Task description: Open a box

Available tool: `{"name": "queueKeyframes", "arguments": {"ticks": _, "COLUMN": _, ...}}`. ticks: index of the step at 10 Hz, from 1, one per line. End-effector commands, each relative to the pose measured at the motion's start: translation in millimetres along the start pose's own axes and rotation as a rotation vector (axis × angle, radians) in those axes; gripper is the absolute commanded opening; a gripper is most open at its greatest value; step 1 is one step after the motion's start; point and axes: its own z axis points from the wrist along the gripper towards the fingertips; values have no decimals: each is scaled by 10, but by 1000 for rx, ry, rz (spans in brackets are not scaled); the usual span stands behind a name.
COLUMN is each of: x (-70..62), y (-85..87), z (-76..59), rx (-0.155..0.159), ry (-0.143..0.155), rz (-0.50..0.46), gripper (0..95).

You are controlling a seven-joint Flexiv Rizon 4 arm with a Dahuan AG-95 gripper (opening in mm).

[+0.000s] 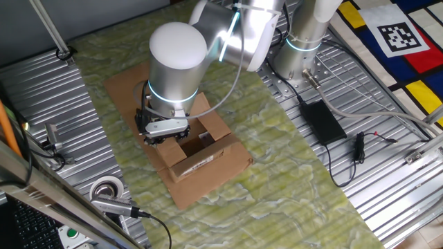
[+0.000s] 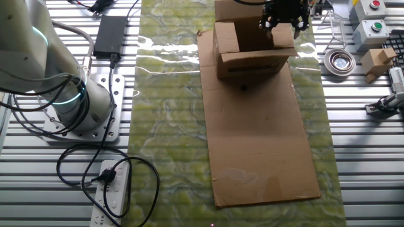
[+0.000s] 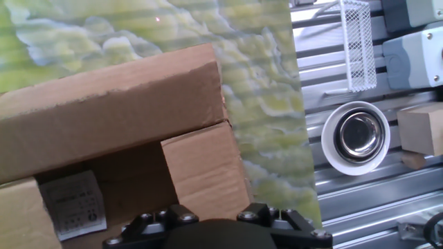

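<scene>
— Ribbed metal makes up the table [image 2: 353,157] we are working at, and a yellow-green marbled mat [image 2: 170,126] runs down its middle. On the mat we see a large flat cardboard sheet [image 2: 259,139].

— And the box [image 1: 201,155]? We find it standing at one end of that sheet, brown, with its top flaps up or folded outward so that we look down into it.

— Yes, in the hand view we see into the box, where a small white printed slip [image 3: 75,202] lies at the bottom. One flap stands upright beside it, and a longer flap leans across above.

— Where do we place the gripper [image 2: 285,19]?

— Right at the box's top, at the edge nearest the metal bowl. From one fixed view the arm's big white joint hides most of it.

— Can we say how the jaws stand?

— About half open, and empty. In the hand view only the dark base of the hand shows at the bottom edge, but in one fixed view the fingertips show, spread apart.

— Off the mat we also note a white-rimmed metal bowl [image 3: 355,137] on the ribbed surface, a white wire basket [image 3: 356,41] above it, and a black power brick [image 1: 321,121] with its cables near the arm's base.
</scene>
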Motion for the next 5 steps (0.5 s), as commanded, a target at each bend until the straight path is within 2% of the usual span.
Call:
{"name": "queueKeyframes", "arguments": {"ticks": 1, "x": 7, "y": 4, "z": 6, "rx": 5, "ry": -2, "rz": -6, "gripper": 570}}
{"name": "queueKeyframes", "arguments": {"ticks": 3, "x": 7, "y": 5, "z": 21, "rx": 21, "ry": -11, "rz": -17, "gripper": 570}}
{"name": "queueKeyframes", "arguments": {"ticks": 4, "x": 7, "y": 6, "z": 41, "rx": 27, "ry": -15, "rz": -20, "gripper": 760}}
{"name": "queueKeyframes", "arguments": {"ticks": 5, "x": 8, "y": 7, "z": 49, "rx": 28, "ry": -17, "rz": -22, "gripper": 760}}
